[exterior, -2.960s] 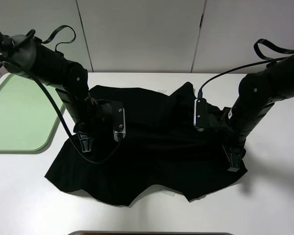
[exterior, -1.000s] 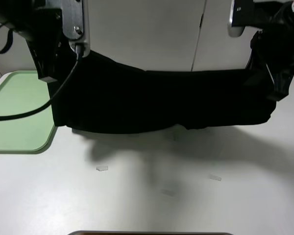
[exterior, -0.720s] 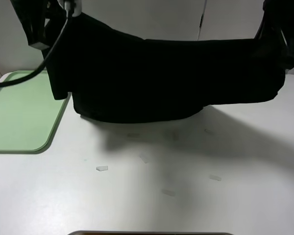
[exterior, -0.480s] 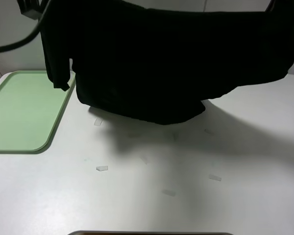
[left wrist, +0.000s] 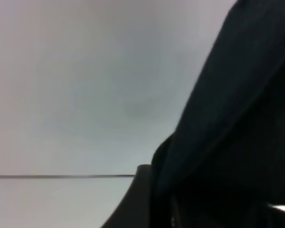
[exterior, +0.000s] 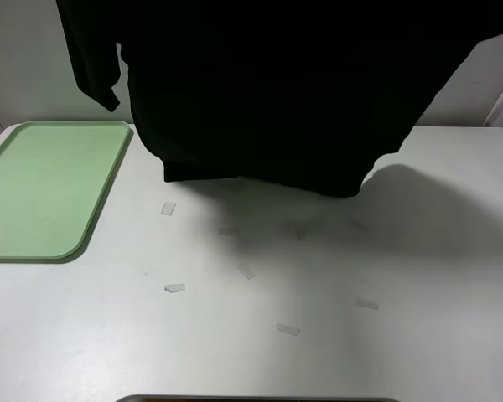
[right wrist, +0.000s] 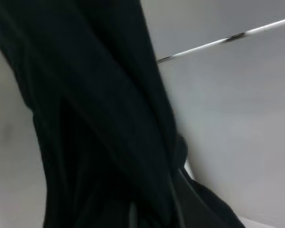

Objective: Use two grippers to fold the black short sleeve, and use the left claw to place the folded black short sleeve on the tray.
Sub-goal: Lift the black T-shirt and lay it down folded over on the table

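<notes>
Overhead, the black short sleeve hangs as a wide curtain across the 12 o'clock side of the table. Its long axis runs from 9 to 3 o'clock, and its lower hem is just above the tabletop or brushing it; you cannot tell which. One sleeve dangles at the 10 o'clock corner, above the far edge of the tray. The tray lies flat at 9 o'clock, toward 8 o'clock from that sleeve, so your left arm is the nearer one for the final placing. Both claws are above the top edge of the high view. In the left wrist view, the left claw shows only as a dark edge with cloth bunched tight against it. It reads as clamped on the shirt's upper edge, with no gap showing. The right claw looks pinched on the other end in the same way. Small tape scraps lie scattered toward 6 o'clock, where the shirt would likely come down for the fold.
</notes>
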Robot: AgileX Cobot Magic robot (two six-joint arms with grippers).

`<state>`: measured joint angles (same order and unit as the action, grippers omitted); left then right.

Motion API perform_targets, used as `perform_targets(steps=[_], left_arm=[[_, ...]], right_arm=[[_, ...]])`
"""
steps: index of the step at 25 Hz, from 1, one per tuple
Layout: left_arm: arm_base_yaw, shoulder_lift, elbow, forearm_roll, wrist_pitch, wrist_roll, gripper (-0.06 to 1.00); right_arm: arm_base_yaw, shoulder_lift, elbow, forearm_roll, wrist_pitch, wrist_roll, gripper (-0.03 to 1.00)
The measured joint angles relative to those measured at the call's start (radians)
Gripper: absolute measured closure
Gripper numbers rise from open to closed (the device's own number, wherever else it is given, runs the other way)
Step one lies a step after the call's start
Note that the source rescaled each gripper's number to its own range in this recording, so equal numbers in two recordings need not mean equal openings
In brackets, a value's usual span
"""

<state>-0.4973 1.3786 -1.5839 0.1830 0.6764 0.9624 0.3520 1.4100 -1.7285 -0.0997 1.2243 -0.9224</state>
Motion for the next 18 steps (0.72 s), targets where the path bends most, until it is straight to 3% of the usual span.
perform_targets(steps=[18], left_arm=[[0.000, 0.000, -0.171, 0.040, 0.008, 0.000, 0.94]], right_arm=[[0.000, -0.002, -0.204, -0.034, -0.007, 0.001, 0.97]])
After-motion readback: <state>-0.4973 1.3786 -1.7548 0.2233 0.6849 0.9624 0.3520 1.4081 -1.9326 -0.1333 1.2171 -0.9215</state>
